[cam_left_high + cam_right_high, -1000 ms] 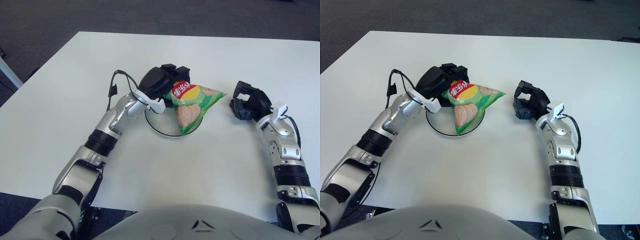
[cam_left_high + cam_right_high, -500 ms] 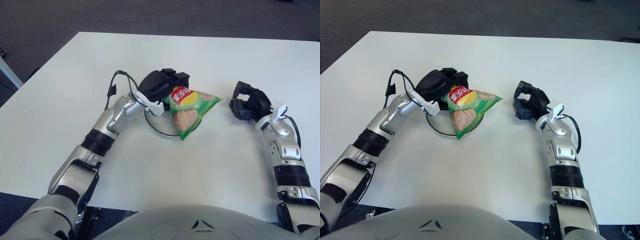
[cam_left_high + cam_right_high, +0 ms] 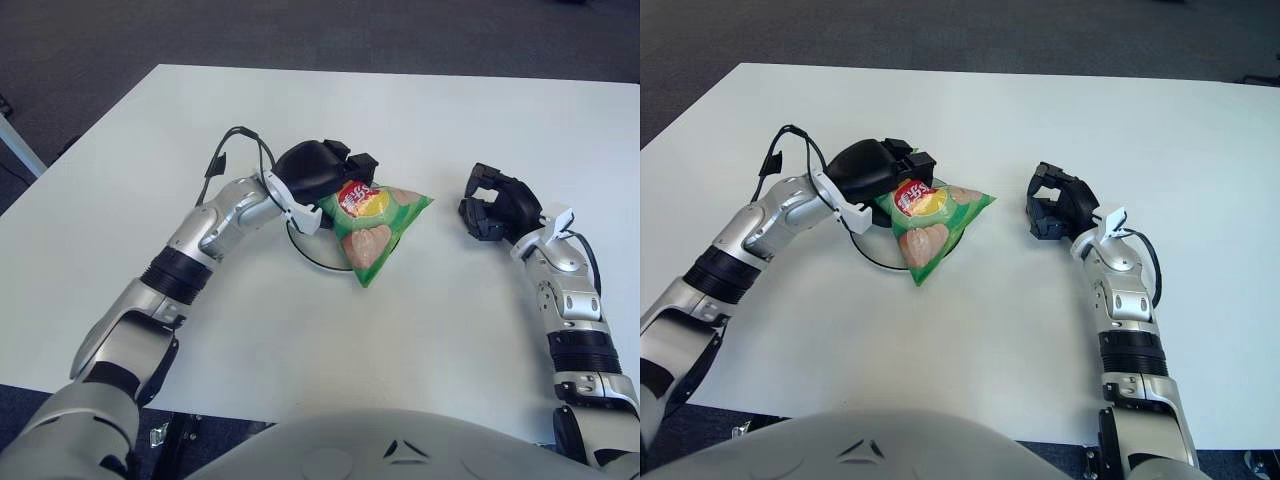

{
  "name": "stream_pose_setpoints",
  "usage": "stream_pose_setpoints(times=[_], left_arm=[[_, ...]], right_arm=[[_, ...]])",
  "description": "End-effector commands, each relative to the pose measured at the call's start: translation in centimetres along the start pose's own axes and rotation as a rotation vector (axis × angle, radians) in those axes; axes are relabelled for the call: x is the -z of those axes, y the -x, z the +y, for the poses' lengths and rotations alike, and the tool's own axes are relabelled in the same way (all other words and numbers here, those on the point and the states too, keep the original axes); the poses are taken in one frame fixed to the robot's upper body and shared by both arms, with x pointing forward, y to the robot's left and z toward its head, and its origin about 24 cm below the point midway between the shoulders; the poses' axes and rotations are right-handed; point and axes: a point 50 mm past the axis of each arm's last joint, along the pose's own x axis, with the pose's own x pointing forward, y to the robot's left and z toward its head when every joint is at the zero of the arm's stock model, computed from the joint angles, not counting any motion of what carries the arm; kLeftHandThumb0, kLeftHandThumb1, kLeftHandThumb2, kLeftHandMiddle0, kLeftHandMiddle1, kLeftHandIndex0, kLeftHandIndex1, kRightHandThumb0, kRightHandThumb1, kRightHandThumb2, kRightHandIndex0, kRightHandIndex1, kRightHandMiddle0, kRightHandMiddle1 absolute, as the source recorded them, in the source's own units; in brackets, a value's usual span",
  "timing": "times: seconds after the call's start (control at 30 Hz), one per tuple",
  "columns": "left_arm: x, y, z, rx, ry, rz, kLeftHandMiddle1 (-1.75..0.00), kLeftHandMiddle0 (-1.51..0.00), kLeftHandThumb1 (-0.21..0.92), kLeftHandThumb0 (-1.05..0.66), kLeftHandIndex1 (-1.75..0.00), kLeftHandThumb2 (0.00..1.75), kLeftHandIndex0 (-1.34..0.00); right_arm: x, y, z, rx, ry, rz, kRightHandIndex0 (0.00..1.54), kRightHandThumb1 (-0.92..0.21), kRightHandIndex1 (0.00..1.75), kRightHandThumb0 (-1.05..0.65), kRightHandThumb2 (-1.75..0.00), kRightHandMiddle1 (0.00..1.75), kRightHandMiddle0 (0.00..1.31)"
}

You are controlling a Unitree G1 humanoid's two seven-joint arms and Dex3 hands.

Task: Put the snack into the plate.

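A green snack bag (image 3: 372,226) with a red and yellow logo lies over a white plate with a dark rim (image 3: 312,258), covering most of it; its lower corner reaches past the plate's near rim. My left hand (image 3: 322,172) sits at the bag's upper left corner, fingers curled on the bag's edge. It also shows in the right eye view (image 3: 880,170). My right hand (image 3: 492,205) rests on the table to the right of the bag, apart from it, fingers curled and holding nothing.
The white table (image 3: 420,330) spans the view, with its far edge at the top and dark carpet (image 3: 300,30) beyond it. A black cable (image 3: 232,145) loops off my left wrist.
The snack bag has come down and toward me over the plate, tilting flatter. My left arm has swung outward with its hand still on the bag. The right hand has not moved.
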Motion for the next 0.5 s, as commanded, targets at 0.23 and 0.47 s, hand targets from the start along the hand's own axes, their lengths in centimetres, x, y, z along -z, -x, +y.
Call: stream_pose_setpoints(times=[0.23,0.47], left_arm=[[0.44,1.09,-1.21,0.236,0.111,-0.014,-0.67,-0.07,0.92,-0.88,-0.81,0.64,0.00],[0.56,1.53,-0.80,0.277,0.152,-0.037,-0.19,0.00,0.92,-0.95,-0.47,0.58,0.00]], right_arm=[[4.42,1.56,0.86,-0.020,-0.033,0.233,1.28,-0.34,1.75,-0.48,-1.29,1.75,0.60],[4.40,1.53,0.91,-0.017,-0.035,0.233,1.27,-0.34,1.75,-0.48,-1.29,1.75,0.60]])
